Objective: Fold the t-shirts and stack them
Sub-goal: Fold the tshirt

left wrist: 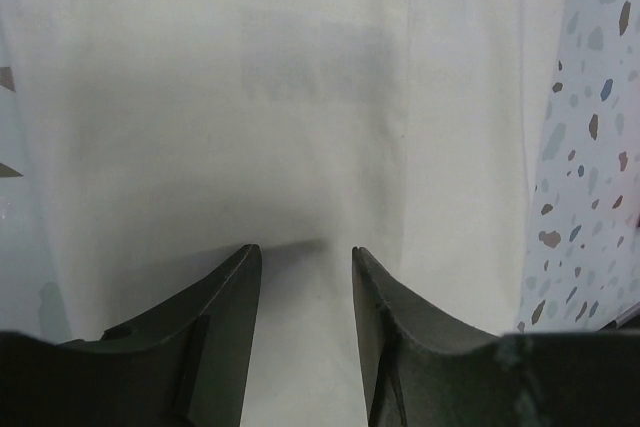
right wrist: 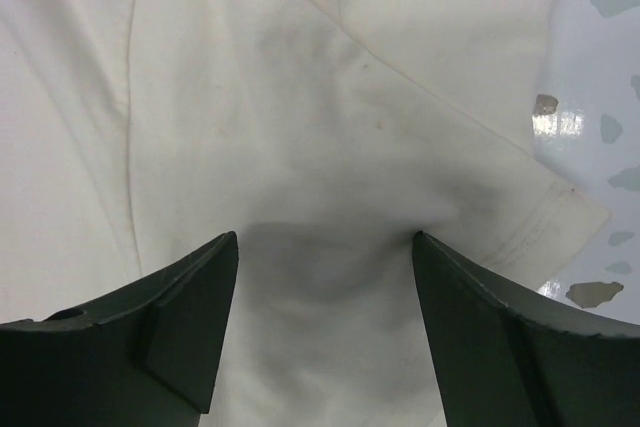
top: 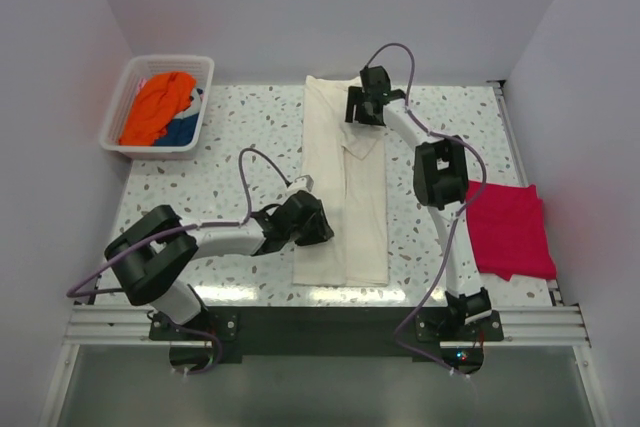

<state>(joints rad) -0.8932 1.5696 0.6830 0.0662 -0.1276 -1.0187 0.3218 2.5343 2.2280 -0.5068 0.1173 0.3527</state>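
A cream-white t-shirt (top: 345, 187) lies folded into a long narrow strip down the middle of the table. My left gripper (top: 318, 223) is over its near left edge, open, with its tips down on plain cloth (left wrist: 300, 97) and nothing between them (left wrist: 305, 249). My right gripper (top: 365, 107) is at the far end over a folded-in sleeve (right wrist: 450, 147), open (right wrist: 327, 237), its tips pressing the cloth, which puckers slightly between them. A crimson-red t-shirt (top: 510, 229) lies folded at the table's right edge. Orange (top: 158, 105) and blue (top: 180, 132) t-shirts are heaped in the basket.
The white slatted basket (top: 112, 119) stands at the far left corner. White walls close in the table at the back and on both sides. Speckled tabletop (top: 230, 162) shows between the basket and the cream shirt, and also (top: 440, 237) between the cream and red shirts.
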